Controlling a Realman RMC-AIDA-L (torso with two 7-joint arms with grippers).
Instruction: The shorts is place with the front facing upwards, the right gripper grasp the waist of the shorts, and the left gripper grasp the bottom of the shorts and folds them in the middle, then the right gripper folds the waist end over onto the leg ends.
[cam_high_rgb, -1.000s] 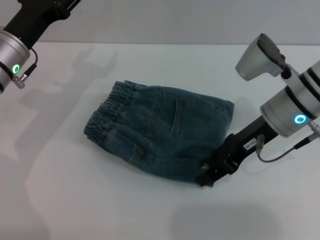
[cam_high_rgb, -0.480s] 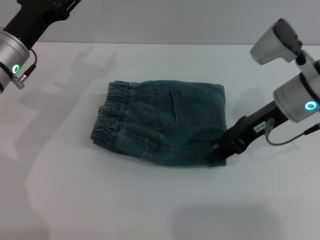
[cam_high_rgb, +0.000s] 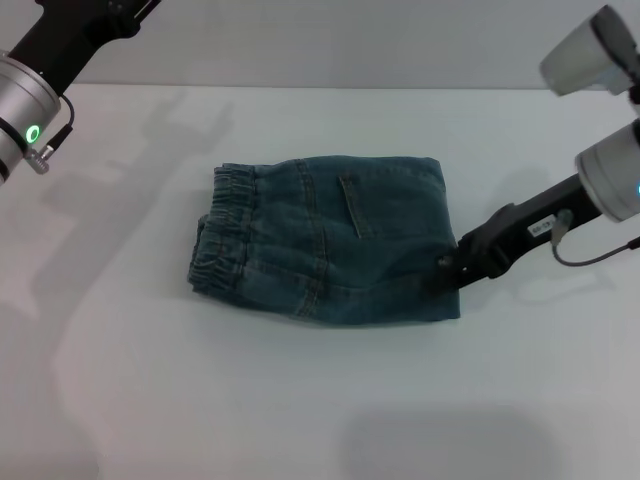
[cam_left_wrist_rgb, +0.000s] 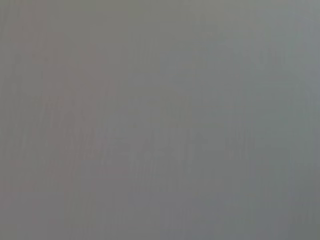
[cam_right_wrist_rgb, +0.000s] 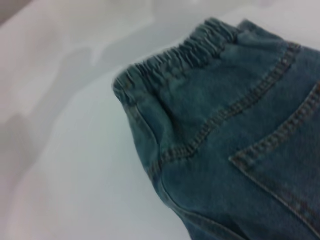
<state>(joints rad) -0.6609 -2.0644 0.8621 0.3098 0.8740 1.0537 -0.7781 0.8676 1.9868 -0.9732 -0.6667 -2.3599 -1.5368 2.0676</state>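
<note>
Since a second ago your right gripper (cam_high_rgb: 447, 272), the long black white-labelled jaw, has swung the bundle square and slid back toward the right. It sits at the folded right edge of the blue-green washed denim shorts (cam_high_rgb: 330, 240); whether the jaws pinch cloth, you cannot tell. The shorts lie folded mid-table, ruffled elastic waistband (cam_high_rgb: 222, 235) on the left, a stitched pocket on top. Expect soft, fairly heavy denim: it drapes, holds a crease, and won't slip much. Take it by a thick seamed edge. White table (cam_high_rgb: 300, 400) spreads open on all sides. Your left gripper is out of view, its green-lit wrist (cam_high_rgb: 25, 110) parked far left.
</note>
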